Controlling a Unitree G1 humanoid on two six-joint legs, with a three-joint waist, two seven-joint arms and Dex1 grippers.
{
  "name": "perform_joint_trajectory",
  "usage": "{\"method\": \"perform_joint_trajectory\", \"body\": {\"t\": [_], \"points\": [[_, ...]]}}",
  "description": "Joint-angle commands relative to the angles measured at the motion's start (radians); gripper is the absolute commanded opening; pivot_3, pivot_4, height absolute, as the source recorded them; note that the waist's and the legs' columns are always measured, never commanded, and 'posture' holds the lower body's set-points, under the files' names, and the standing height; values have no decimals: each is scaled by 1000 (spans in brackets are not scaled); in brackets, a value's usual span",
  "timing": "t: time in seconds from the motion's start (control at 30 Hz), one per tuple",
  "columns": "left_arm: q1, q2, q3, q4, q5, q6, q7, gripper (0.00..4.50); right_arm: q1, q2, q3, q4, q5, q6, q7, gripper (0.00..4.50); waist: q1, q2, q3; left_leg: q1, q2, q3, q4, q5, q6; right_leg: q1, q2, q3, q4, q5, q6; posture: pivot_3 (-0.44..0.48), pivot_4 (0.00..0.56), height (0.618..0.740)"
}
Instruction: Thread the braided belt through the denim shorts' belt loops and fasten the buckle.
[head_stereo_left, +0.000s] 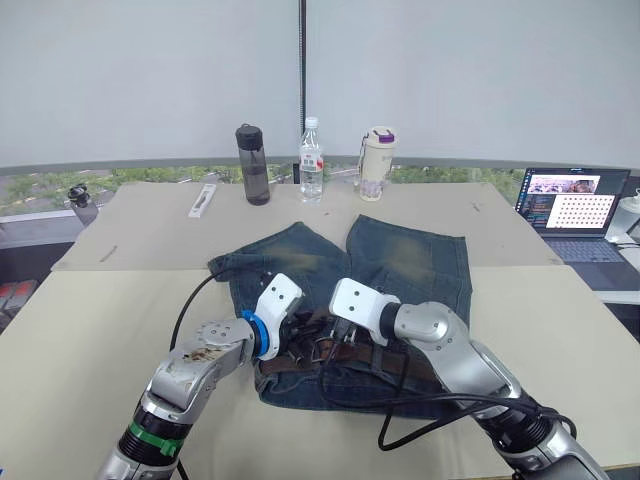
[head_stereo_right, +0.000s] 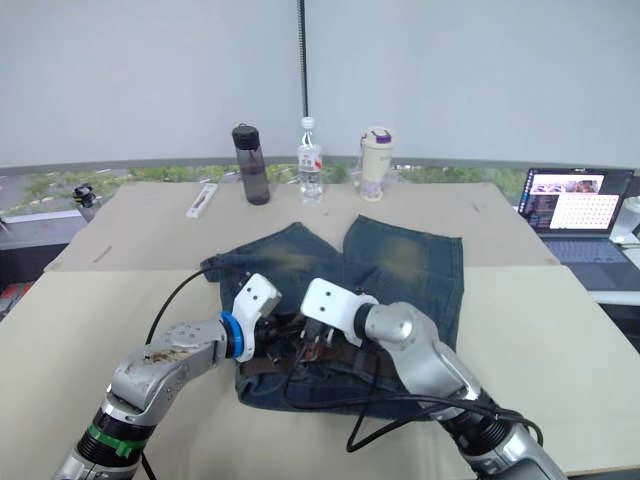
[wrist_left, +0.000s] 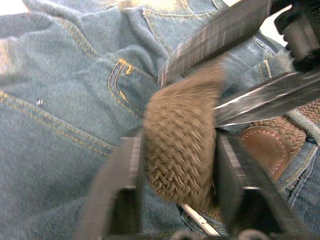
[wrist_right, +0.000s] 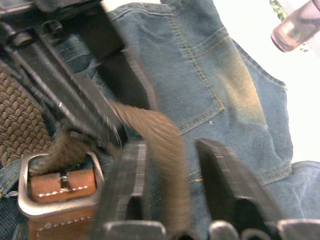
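Fastening step: my left claw is closing on the braided belt tip, my right claw brackets it unclenched; next, feed it through the buckle

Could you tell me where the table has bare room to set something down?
Bare table lies left of the denim shorts and right of them toward the laptop. It is crowded at the waistband, where both grippers work the braided belt, and by the three bottles.

Both hands meet over the denim shorts — belt beneath.
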Motion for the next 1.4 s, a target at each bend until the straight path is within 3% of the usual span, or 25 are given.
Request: {"method": "perform_joint_trajectory", "body": {"t": [0.03,0.23,0.27,0.67,0.87,1.07,1.17,1.33,1.4], "points": [[6,-25,55,-19,-18,0,28,11,35,28,-125,-126,104,125,17,2045,0,0,0,0,0,0,0,0,0,0,0,0,0,0,0,0,150,740],[11,-45,96,-17,-48,43,39,0,98,48,-159,-213,228,264,29,105,-3,0,0,1,0,0,0,0,0,0,0,0,1,0,0,0,150,740],[12,-47,98,-16,-52,50,39,0,110,44,-141,-207,229,262,24,39,-3,0,0,1,0,0,0,0,0,0,0,0,1,0,0,0,150,740],[15,-50,111,-34,-73,112,74,0,94,-9,-65,-153,274,212,48,39,-2,0,0,1,0,0,0,0,0,0,0,0,0,0,0,0,150,740],[16,-38,92,-33,-62,142,95,0,-1,30,-278,-96,322,207,-34,39,-3,0,0,1,0,-1,0,0,0,0,0,0,1,0,0,0,150,740],[13,-43,88,-34,-67,152,111,0,51,-36,-301,-130,387,190,20,39,0,0,0,0,0,0,-1,0,0,0,0,0,0,0,0,0,150,740],[8,-42,84,-28,-64,156,115,0,59,16,-346,-161,502,227,34,39,-3,0,0,0,0,0,0,0,0,0,0,0,0,0,0,0,150,740],[6,-37,82,-24,-65,157,115,0,97,28,-351,-166,490,226,-51,1680,-4,0,0,1,0,-1,0,0,0,0,0,1,0,0,0,0,150,740],[4,-35,82,-22,-64,159,113,0,107,25,-366,-178,505,230,-58,1680,-3,0,0,1,0,-1,0,0,0,0,0,1,0,0,0,0,150,740]]}}
